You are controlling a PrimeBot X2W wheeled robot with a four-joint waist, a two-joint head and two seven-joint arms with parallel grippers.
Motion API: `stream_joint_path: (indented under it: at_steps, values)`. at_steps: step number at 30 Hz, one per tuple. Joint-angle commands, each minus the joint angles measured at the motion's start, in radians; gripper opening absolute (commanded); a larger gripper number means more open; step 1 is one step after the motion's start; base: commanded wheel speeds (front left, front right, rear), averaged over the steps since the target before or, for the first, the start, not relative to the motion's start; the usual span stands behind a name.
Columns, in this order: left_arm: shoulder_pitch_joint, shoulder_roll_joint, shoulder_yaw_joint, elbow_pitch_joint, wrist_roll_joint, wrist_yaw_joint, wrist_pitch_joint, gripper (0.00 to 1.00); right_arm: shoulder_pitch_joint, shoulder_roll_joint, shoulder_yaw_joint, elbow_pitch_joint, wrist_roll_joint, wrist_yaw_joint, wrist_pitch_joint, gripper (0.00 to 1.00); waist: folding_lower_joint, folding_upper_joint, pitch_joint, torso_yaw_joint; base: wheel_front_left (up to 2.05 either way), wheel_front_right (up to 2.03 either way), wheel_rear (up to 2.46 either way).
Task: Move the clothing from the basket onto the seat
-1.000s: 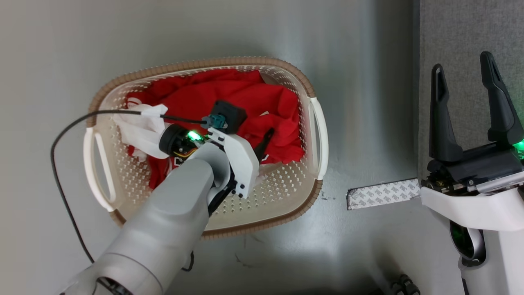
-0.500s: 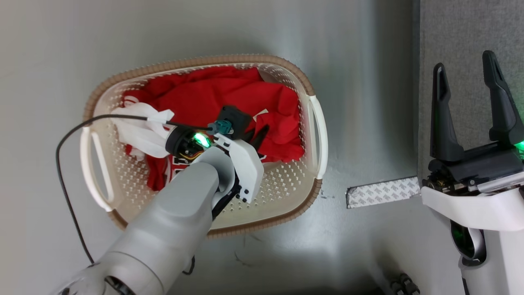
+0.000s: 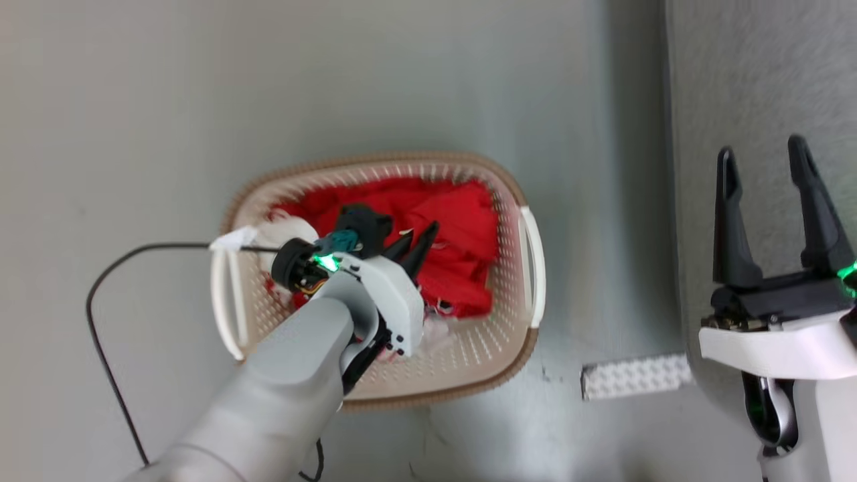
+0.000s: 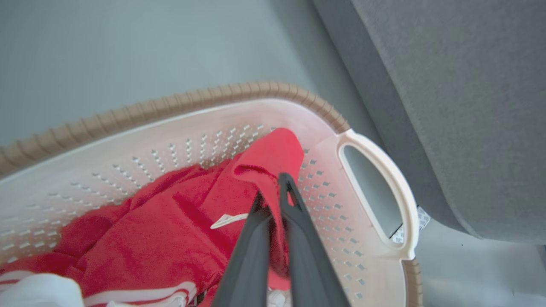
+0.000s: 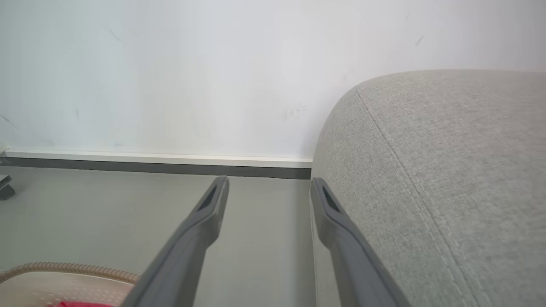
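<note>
Red soft clothing [image 3: 462, 258] with white striped trim lies heaped inside the oval cream-white perforated plastic basket [image 3: 375, 161], which has a ribbed brown rim and white side handles and stands on the smooth grey floor [image 3: 201, 100] near the large grey woven-fabric seat [image 3: 756, 80]. The left gripper [image 3: 420, 237] reaches down into the basket, and in the left wrist view its two long dark fingers [image 4: 298, 230] are clenched together on a raised fold of the clothing [image 4: 170, 238], the red cloth pinched between them near the basket [image 4: 192, 96] wall by one handle, with the seat [image 4: 460, 106] beyond. A thin black cable [image 3: 107, 288] loops from the left wrist across the floor. The right gripper [image 3: 762, 152] hangs at the edge of the seat, well apart from the basket, its fingers spread wide and holding nothing; in the right wrist view the right gripper [image 5: 269, 182] points toward a pale wall [image 5: 170, 64] with a dark skirting strip, the rounded corner of the seat [image 5: 448, 170] beside it. A white patterned strip of tape [image 3: 636, 376] lies on the floor between the basket and the seat.
</note>
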Motion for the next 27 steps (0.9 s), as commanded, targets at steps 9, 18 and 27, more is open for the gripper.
stream_joint_path:
  at_steps: [9,18,27]
  values:
    - [0.223,0.073,0.154,-0.226,0.088,0.071,-0.001,0.0,0.108,-0.007,-0.039,0.057,0.01,-0.003,0.001,1.0,0.0,-0.0001,-0.323,0.063,0.0,0.0,0.0]
    - [0.425,0.111,0.267,-0.391,0.145,0.124,-0.002,0.0,0.229,-0.009,-0.05,0.107,0.025,-0.003,0.001,1.0,0.0,-0.0001,-0.532,0.081,0.0,0.0,0.0]
    - [0.547,0.14,0.344,-0.507,0.177,0.171,-0.002,0.0,0.323,-0.025,-0.046,0.142,0.031,-0.003,0.001,1.0,0.0,-0.0001,-0.656,0.097,0.0,0.0,0.0]
